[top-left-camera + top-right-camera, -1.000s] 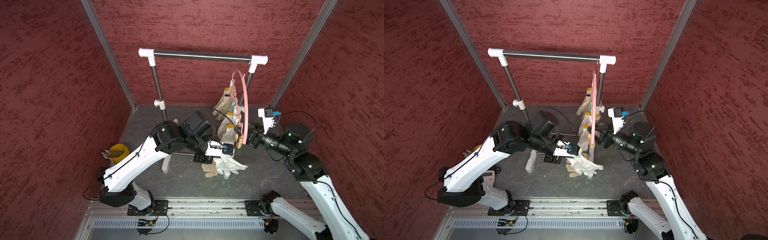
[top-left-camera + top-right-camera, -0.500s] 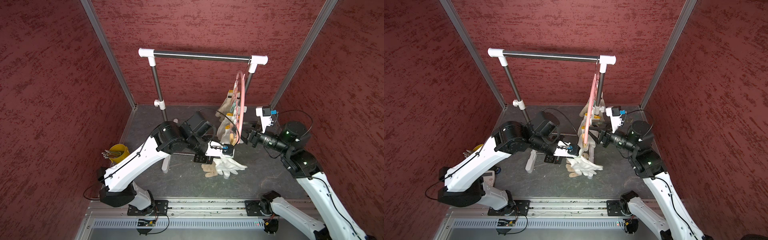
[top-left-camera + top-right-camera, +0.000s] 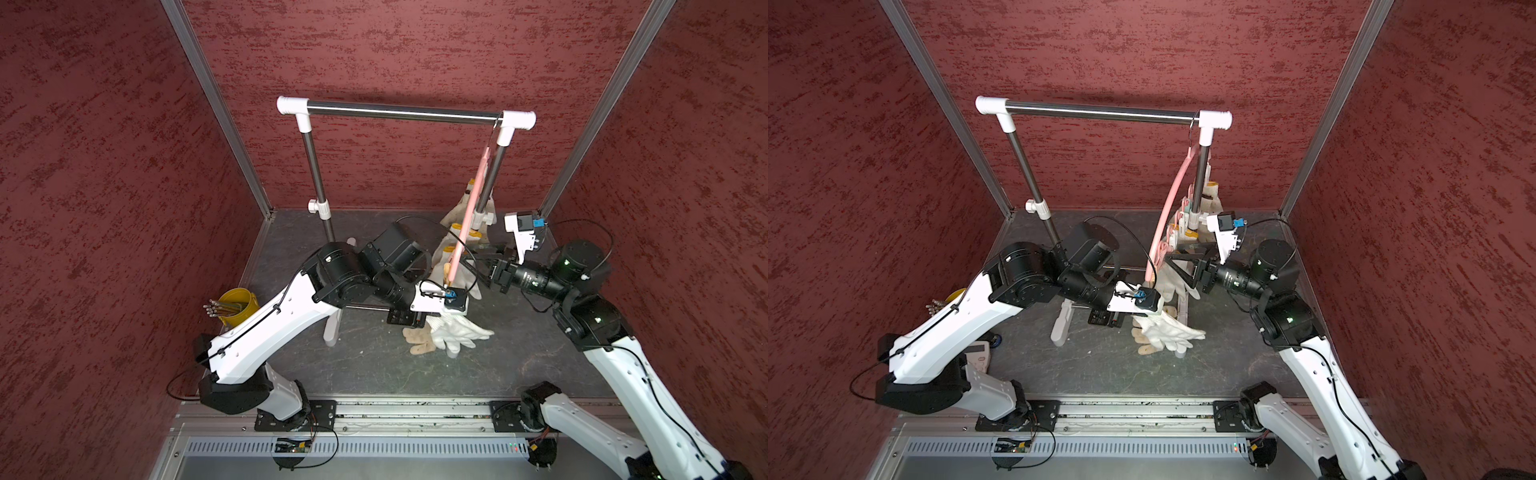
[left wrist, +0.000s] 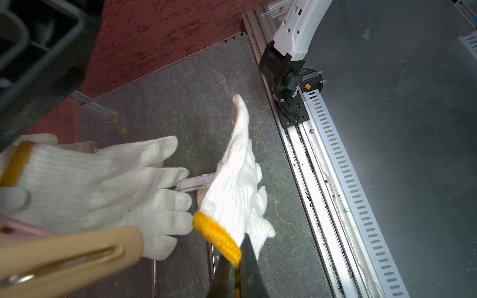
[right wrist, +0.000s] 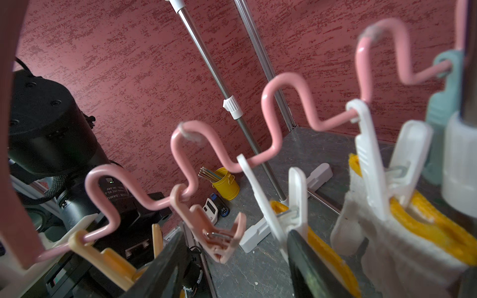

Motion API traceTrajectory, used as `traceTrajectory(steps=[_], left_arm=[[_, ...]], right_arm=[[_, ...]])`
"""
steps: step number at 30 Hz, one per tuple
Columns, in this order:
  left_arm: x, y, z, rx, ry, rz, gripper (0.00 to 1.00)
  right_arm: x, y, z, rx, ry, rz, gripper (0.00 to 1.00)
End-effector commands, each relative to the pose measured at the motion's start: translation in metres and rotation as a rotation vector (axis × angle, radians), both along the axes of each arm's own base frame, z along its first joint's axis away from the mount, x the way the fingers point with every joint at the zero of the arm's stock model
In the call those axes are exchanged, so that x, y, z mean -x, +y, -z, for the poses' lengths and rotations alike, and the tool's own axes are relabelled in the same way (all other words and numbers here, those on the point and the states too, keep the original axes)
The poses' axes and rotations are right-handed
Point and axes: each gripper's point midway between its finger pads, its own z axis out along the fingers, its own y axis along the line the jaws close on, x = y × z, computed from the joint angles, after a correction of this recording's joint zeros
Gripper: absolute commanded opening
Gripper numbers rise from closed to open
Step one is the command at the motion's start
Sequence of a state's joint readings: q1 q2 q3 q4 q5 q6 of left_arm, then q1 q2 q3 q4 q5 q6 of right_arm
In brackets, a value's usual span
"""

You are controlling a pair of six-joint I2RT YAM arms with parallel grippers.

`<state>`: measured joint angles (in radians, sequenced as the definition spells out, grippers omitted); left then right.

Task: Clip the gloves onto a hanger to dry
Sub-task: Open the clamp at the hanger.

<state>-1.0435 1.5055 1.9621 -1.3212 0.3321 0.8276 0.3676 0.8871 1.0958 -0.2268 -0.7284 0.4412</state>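
Bringing a glove to the hanger (image 3: 470, 208): the left pincer (image 4: 236, 273) grips a white glove (image 4: 232, 175) by its yellow cuff (image 4: 216, 237), near the right pincer (image 5: 236, 232). That pincer's jaws stand apart either side of an empty pink clip (image 5: 206, 227). The next move is probably to squeeze that clip open and feed the cuff in.

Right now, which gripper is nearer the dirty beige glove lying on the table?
Left. The left gripper, shut on a white glove's cuff, hangs close over the beige glove; the right gripper is open up by the pink hanger.
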Motion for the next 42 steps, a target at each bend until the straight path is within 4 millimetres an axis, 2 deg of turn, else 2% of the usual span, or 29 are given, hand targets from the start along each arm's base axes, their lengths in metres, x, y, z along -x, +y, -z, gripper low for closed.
traceTrajectory(steps=[1, 8, 17, 26, 36, 42], left_arm=[[-0.002, -0.001, -0.001, 0.007, -0.004, 0.002, 0.00], [-0.001, -0.001, 0.000, 0.005, -0.003, 0.003, 0.00], [-0.002, -0.002, 0.002, 0.000, -0.003, 0.002, 0.00], [-0.003, -0.001, 0.002, -0.002, -0.002, -0.002, 0.00], [-0.002, -0.002, 0.001, -0.001, 0.004, -0.005, 0.00], [-0.003, -0.003, 0.002, -0.002, 0.007, -0.006, 0.00]], right_arm=[[0.000, 0.001, -0.011, -0.041, -0.031, -0.019, 0.62], [-0.003, 0.004, -0.016, -0.061, -0.029, -0.028, 0.62], [-0.005, 0.009, -0.009, -0.046, -0.008, -0.019, 0.60], [0.001, 0.014, -0.007, -0.033, -0.013, -0.024, 0.59], [0.014, 0.014, -0.016, -0.035, -0.034, -0.038, 0.59], [0.015, 0.017, -0.010, -0.026, -0.023, -0.041, 0.58]])
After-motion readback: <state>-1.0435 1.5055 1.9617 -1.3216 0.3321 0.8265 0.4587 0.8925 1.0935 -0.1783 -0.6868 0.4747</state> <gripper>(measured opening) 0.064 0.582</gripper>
